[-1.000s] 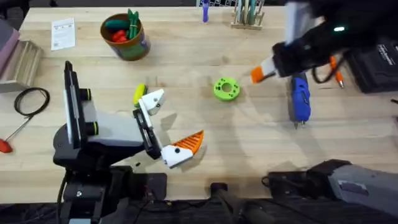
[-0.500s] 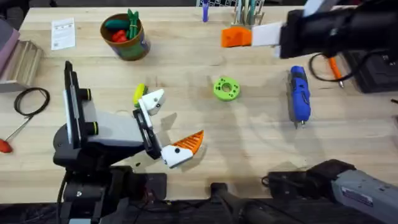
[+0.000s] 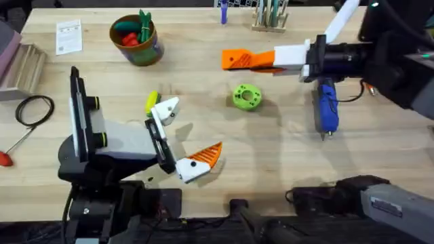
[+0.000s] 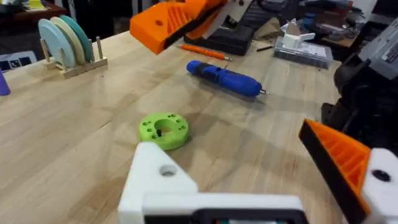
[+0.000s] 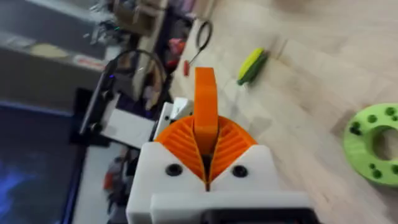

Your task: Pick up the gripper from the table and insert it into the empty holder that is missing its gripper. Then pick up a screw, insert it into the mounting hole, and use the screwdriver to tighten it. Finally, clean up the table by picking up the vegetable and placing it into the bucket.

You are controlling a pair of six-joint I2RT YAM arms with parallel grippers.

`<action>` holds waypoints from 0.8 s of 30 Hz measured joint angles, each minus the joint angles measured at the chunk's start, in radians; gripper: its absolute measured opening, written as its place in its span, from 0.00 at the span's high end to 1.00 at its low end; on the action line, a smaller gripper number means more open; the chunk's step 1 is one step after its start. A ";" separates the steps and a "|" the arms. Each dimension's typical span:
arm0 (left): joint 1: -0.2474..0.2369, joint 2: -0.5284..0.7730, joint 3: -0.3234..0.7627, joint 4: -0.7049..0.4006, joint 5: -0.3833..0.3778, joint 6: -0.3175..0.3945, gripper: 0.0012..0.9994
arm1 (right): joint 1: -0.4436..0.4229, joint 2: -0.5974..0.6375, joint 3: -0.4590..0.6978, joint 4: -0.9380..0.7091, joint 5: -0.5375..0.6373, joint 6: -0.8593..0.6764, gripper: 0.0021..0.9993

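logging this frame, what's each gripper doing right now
Left gripper: open, holding nothing; one white holder lacks its orange tip.
Right gripper: closed on the loose orange fingertip, raised over the table.

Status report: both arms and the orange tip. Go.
Left gripper open, holder bare. Right gripper shut on the orange tip, raised above the table. Green ring lies between the arms. Screwdriver lies flat on the table.

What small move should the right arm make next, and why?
Probably carry the small orange plastic wedge tip toward the bare white plastic finger mount on the left gripper: the right gripper is shut on it, and the mount lacks one.
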 joint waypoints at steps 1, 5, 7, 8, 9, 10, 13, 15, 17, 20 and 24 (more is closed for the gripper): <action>0.000 0.000 0.000 0.000 0.000 0.000 0.01 | -0.007 0.028 -0.003 0.023 -0.046 0.005 0.99; 0.000 0.000 0.000 0.000 0.000 0.000 0.01 | -0.009 0.155 -0.005 0.161 -0.210 0.039 0.99; 0.000 0.000 0.000 0.000 0.000 0.000 0.01 | -0.004 0.225 -0.005 0.248 -0.278 0.076 0.99; 0.000 0.000 0.000 0.000 0.000 0.000 0.01 | 0.000 0.267 -0.005 0.304 -0.311 0.104 0.99; 0.000 0.000 0.000 0.000 0.000 0.000 0.01 | 0.004 0.301 -0.004 0.341 -0.331 0.127 0.99; 0.000 0.000 0.000 0.000 0.000 0.000 0.01 | 0.010 0.337 -0.005 0.370 -0.351 0.155 0.99; 0.000 0.000 0.000 0.000 0.000 0.000 0.01 | 0.037 0.427 -0.005 0.405 -0.385 0.215 0.99; 0.000 0.000 0.000 0.000 0.000 0.000 0.01 | 0.062 0.460 -0.005 0.407 -0.397 0.240 0.99; 0.000 0.000 0.000 0.000 0.000 0.000 0.01 | 0.094 0.477 -0.005 0.409 -0.405 0.259 0.99; 0.000 0.000 0.000 0.000 0.000 0.000 0.01 | 0.139 0.480 -0.005 0.415 -0.418 0.274 0.99; 0.000 0.000 0.000 0.000 0.000 0.000 0.01 | 0.179 0.480 -0.005 0.419 -0.426 0.310 0.99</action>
